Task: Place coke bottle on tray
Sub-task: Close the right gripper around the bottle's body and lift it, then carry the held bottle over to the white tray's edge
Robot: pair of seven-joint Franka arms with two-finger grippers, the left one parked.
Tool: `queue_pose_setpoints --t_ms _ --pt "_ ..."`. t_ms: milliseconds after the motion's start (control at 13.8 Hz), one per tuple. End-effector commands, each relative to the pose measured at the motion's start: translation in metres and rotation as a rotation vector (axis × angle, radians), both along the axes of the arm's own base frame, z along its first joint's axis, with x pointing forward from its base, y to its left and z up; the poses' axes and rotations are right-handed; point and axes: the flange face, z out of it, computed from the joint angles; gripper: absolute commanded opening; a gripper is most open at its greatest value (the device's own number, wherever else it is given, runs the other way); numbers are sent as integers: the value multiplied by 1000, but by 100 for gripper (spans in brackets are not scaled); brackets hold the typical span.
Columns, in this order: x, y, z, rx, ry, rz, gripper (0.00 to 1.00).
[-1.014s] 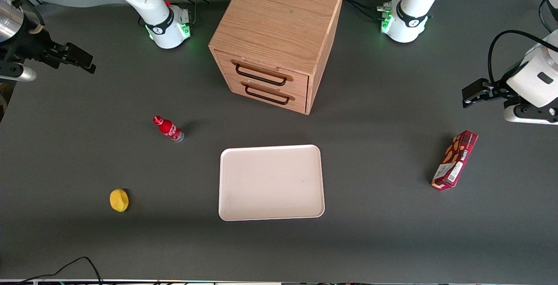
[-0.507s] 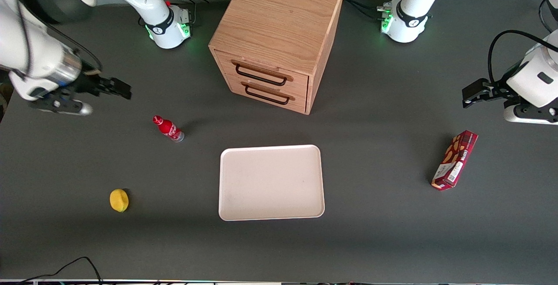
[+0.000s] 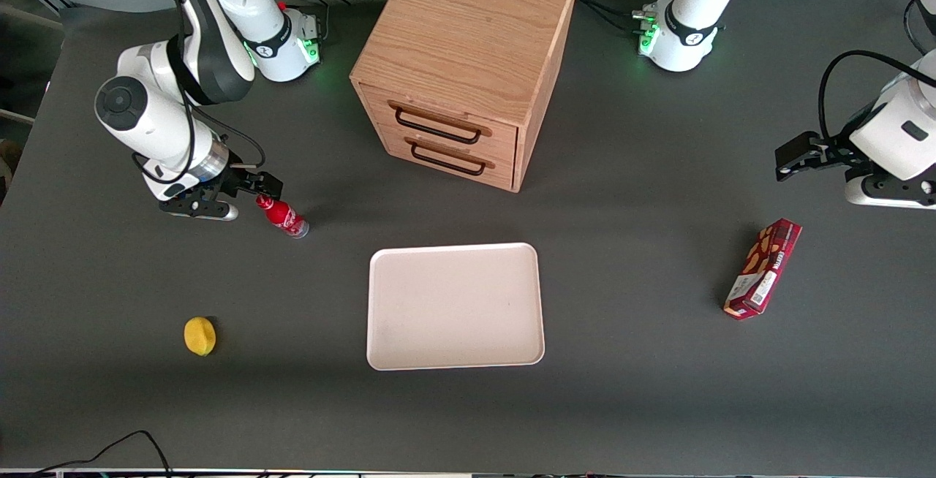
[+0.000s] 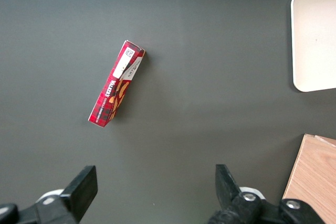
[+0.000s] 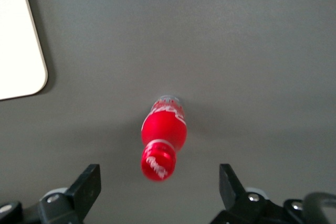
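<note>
The coke bottle (image 3: 283, 216), small and red with a red cap and white lettering, stands upright on the dark table toward the working arm's end, a little farther from the front camera than the tray. It is also in the right wrist view (image 5: 164, 132). The cream-white tray (image 3: 455, 306) lies flat at the table's middle; a corner of it is in the right wrist view (image 5: 21, 40). My right gripper (image 3: 268, 187) hovers just beside and above the bottle's cap. It is open and empty in the right wrist view (image 5: 160, 187), with the cap between the lines of its fingers, not touched.
A wooden two-drawer cabinet (image 3: 461, 69) stands farther from the front camera than the tray. A yellow lemon (image 3: 199, 335) lies nearer the camera than the bottle. A dark red snack box (image 3: 763, 267) lies toward the parked arm's end.
My right arm has swung in from the table's edge toward the bottle and come down; its gripper now hovers at the cap. The bottle and tray have not moved.
</note>
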Motion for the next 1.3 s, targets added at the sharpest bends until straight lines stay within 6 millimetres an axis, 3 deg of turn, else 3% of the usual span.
queue_pose_setpoints --t_ms 0,72,145,290,580,797,942,1232 --pt "-3 0 -18 12 -34 -26 100" --pt "-2 0 -24 14 -39 -27 93" --pt "-1 0 -27 13 -45 -24 78" --pt "-1 1 -32 13 -38 -21 0" --pt "-2 5 -31 12 -38 -13 0" --pt "0 6 -9 1 -35 2 0" --pt "11 7 38 -16 -6 10 0" --pt "57 16 162 -13 54 4 0"
